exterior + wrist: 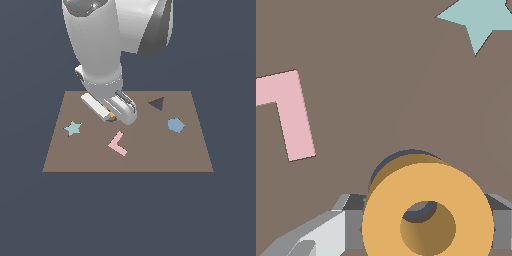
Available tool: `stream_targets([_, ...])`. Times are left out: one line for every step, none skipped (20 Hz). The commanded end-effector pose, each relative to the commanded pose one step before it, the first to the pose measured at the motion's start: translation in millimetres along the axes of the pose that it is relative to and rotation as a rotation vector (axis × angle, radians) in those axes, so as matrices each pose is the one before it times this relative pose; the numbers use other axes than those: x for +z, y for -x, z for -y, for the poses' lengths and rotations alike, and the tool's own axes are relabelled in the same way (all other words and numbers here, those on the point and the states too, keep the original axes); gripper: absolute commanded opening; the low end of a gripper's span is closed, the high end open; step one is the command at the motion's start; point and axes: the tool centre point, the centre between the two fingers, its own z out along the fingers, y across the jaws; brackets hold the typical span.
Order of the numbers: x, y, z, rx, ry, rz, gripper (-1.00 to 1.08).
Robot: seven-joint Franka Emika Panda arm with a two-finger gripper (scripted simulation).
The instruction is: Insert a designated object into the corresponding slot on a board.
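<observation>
The orange-yellow ring point(381, 215) is held between my gripper's fingers point(331, 232). In the exterior view only a sliver of the ring point(112, 116) shows under the gripper point(113, 117), which is low over the middle of the brown board point(150, 155). The dark ring-shaped slot point(401, 155) lies directly beneath the ring. Only an arc of it shows past the ring's edge, and a bit more through the centre hole. I cannot tell whether the ring touches the slot.
On the board are a teal star point(73, 128) at the exterior view's left, a pink L-shape point(118, 144) in front of the gripper, a blue pentagon point(175, 125) at the right, and a dark triangular recess point(157, 104) at the back right. The arm hides the board's back middle.
</observation>
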Motion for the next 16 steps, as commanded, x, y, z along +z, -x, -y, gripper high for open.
stream_targets([1.39, -0.06, 0.12, 0.00039, -0.00004, -0.00017, -1.00])
stream_targets([2.00, -0.02, 0.05, 0.00067, 0.00015, -0.00006, -1.00])
stream_targets([2.60, 0.06, 0.15, 0.00067, 0.00014, -0.00005, -1.00])
stream_targets([2.01, 0.00, 0.04, 0.00067, 0.00014, -0.00005, -1.00])
stream_targets([1.19, 0.15, 0.20, 0.00000, 0.00000, 0.00000, -1.00])
stream_targets([0.43, -0.19, -0.23, 0.00068, 0.00014, -0.00004, -1.00])
stream_targets([0.00, 0.00, 0.00, 0.00000, 0.00000, 0.00000, 1.00])
stream_targets([0.00, 0.00, 0.00, 0.00000, 0.00000, 0.00000, 1.00])
stream_targets([0.00, 0.00, 0.00, 0.00000, 0.00000, 0.00000, 1.00])
stream_targets([0.00, 0.00, 0.00, 0.00000, 0.00000, 0.00000, 1.00])
stream_targets([0.00, 0.00, 0.00, 0.00000, 0.00000, 0.00000, 1.00])
stream_targets([0.00, 0.00, 0.00, 0.00000, 0.00000, 0.00000, 1.00])
stream_targets([0.00, 0.00, 0.00, 0.00000, 0.00000, 0.00000, 1.00])
stream_targets([0.00, 0.00, 0.00, 0.00000, 0.00000, 0.00000, 1.00])
stream_targets([0.00, 0.00, 0.00, 0.00000, 0.00000, 0.00000, 1.00])
stream_targets([0.00, 0.00, 0.00, 0.00000, 0.00000, 0.00000, 1.00])
